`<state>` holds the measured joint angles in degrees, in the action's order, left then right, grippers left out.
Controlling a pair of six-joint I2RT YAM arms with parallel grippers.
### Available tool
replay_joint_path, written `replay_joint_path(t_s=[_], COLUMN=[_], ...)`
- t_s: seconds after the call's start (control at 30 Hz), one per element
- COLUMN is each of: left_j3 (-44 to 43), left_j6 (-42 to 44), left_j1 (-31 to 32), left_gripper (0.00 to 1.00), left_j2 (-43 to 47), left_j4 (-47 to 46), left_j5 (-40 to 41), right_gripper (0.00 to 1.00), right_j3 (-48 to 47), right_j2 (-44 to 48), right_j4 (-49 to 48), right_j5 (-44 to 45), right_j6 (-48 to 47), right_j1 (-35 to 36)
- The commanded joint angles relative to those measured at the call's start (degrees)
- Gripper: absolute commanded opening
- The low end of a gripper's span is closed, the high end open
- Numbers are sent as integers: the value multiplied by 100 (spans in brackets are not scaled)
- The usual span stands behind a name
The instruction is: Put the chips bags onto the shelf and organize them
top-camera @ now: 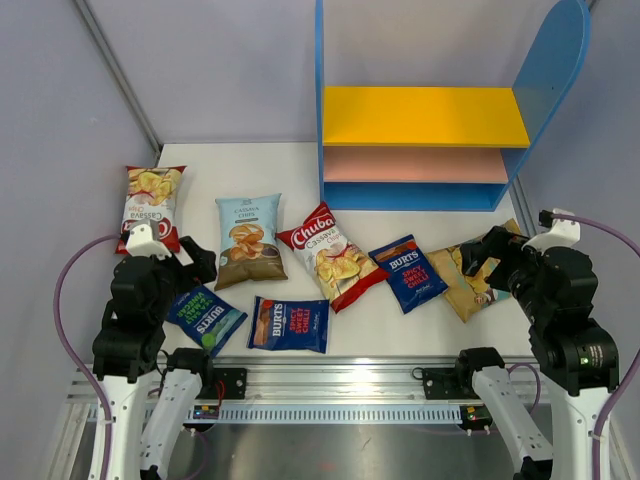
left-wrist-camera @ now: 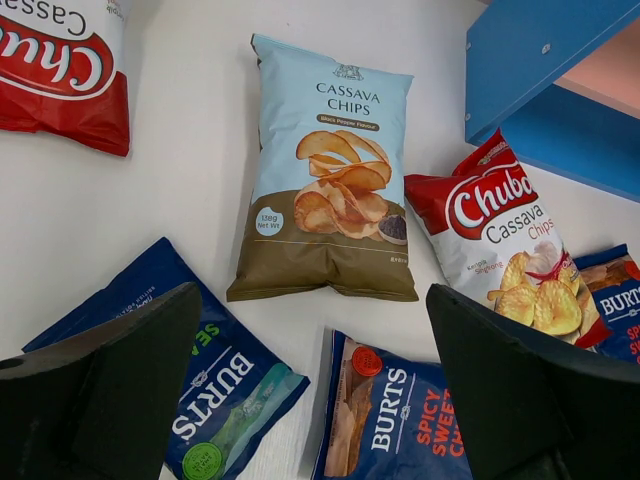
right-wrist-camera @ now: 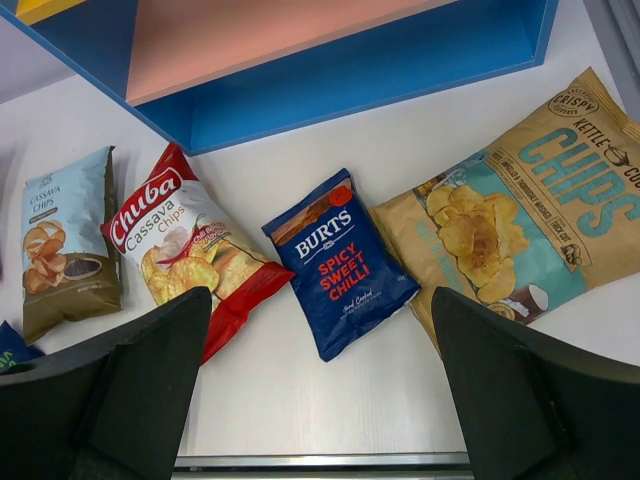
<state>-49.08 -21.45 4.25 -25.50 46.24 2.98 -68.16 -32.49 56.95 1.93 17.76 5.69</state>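
OPERATOR: Black fingers (left-wrist-camera: 110,390) are filling the bottom corners of my left wrist view, so I'm reading the left gripper (left-wrist-camera: 312,295) as spread wide with nothing between its jaws. It's hanging over the green-labelled Burts bag (top-camera: 205,318), and the spicy Burts bag (top-camera: 290,323) is lying just beside that.

SPOTTER: And the right side?

OPERATOR: Same picture. The right gripper (right-wrist-camera: 322,295) is gaping and empty, hovering above the small Burts bag (right-wrist-camera: 340,262) and the tan-gold bag (right-wrist-camera: 510,220). Wide jaws are making sense to me: these packets are lying flat and glossy, so I'm judging they'll need a broad pinch.

SPOTTER: Where's everything sitting?

OPERATOR: All seven bags are lying face-up on the white table (top-camera: 250,165), spread loosely in front of the shelf (top-camera: 548,70). The far Chuba bag (top-camera: 150,205) is sitting well out to the left. The cassava bag (top-camera: 248,240) and the middle Chuba bag (top-camera: 330,262) are lying nearer the centre.

SPOTTER: So no progress?

OPERATOR: I'm calling it the very start. The yellow board (top-camera: 425,117), pink board (top-camera: 415,165) and blue base (top-camera: 410,195) are showing no bags. I'm thinking of taking the tan-gold one first with the right arm, since it's lying nearest that arm.
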Motion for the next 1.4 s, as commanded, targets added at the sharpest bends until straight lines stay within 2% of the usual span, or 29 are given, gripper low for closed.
replay_joint_path(t_s=[0.0, 0.1, 0.23, 0.3, 0.47, 0.6, 0.7, 0.8, 0.83, 0.93, 1.03, 1.2, 1.37], left_j3=[48, 39, -40, -110, -85, 205, 390, 408, 391, 364, 609, 1066, 1603], left_j6=[-34, -35, -104, -236, -1333, -1625, -1818, -1836, -1680, -1397, -1379, -1607, -2108], left_j1=[23, 23, 23, 14, 23, 23, 137, 724, 1222, 2024, 2421, 2932, 3380], left_gripper=[99, 99, 99, 99, 99, 99, 99, 99, 99, 99, 99, 86, 78], left_j2=[71, 54, -87, -227, -912, -1676, -1994, -2029, -2073, -2345, -2521, -2574, -2592], left_j4=[-300, -291, -230, -98, 245, 114, -62, -273, -299, -379, -467, -660, -731], left_j5=[-35, -26, -17, 61, 378, -411, -545, -3, 166, 361, 369, 326, 492], right_gripper=[99, 99, 99, 100, 100, 99, 99, 99, 100, 100, 100, 99, 100], right_j3=[13, 57, 416, 505, 523, 602, 690, 743, 778, 813, 796, 699, 629], right_j2=[67, 111, 348, 392, 322, 348, 419, 471, 472, 480, 489, 577, 656], right_j4=[-131, -210, -718, -834, -747, -685, -659, -650, -659, -676, -641, -562, -544], right_j5=[35, -140, -1533, -1810, -1644, -1547, -1512, -1520, -1529, -1573, -1644, -1670, -1933], right_j6=[-36, -62, -1, 87, 333, 377, 447, 474, 474, 474, 474, 413, 413], right_j1=[46, 46, 46, 46, 46, 46, 46, 46, 46, 55, 55, 46, 37])
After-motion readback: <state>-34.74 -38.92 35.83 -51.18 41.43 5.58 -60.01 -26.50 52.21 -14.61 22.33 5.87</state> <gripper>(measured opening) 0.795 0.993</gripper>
